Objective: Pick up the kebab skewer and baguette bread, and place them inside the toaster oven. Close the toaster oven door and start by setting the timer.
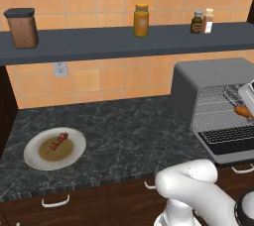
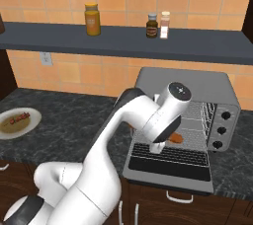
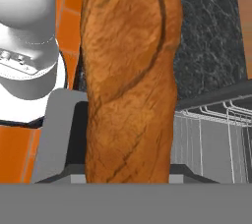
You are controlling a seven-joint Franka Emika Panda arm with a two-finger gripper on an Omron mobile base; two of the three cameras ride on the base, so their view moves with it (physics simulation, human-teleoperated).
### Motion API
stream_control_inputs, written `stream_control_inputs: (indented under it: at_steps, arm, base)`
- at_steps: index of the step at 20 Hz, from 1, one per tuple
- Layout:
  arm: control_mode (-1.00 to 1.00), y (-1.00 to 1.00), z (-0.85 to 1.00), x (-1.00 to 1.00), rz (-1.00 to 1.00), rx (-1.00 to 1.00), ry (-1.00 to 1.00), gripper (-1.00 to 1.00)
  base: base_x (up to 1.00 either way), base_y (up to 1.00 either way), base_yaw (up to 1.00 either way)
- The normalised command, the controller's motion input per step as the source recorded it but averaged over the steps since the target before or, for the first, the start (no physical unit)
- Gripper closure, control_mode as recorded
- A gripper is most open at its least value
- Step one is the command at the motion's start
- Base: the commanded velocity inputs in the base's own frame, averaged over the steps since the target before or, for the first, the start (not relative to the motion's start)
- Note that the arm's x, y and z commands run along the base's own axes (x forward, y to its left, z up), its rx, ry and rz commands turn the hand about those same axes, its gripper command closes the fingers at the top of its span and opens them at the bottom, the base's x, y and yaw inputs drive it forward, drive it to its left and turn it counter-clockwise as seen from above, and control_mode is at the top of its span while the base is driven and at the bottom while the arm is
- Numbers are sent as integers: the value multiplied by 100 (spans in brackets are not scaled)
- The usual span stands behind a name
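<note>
counter [image 1: 129, 131]: plate [image 1: 34, 158], toaster oven [image 1: 198, 79] | shelf [image 1: 99, 41]: jars [image 1: 141, 20]

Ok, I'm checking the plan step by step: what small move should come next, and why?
Probably ease the baguette bread deeper over the wire rack and let go: the claw holds it at the open toaster oven mouth, while the kebab skewer lies on the plate.
</note>
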Motion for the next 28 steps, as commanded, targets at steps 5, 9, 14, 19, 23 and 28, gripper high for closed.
stream_control_inputs:
  at_steps: [5,9,14,19,23,28]
  arm:
    - [-100,-3,-32,31,-3,0,-3,100]
    - [-100,-7,-35,12,-3,0,-9,100]
    - [-100,-7,-20,30,-4,0,-4,100]
    - [-100,-7,-28,37,-4,0,-1,100]
    - [-100,-9,-13,33,-3,0,-4,100]
    - [-100,-14,-14,17,-3,0,-6,100]
  base:
    - [0,0,0]
    - [0,0,0]
    - [0,0,0]
    - [0,0,0]
    - [0,0,0]
    - [0,0,0]
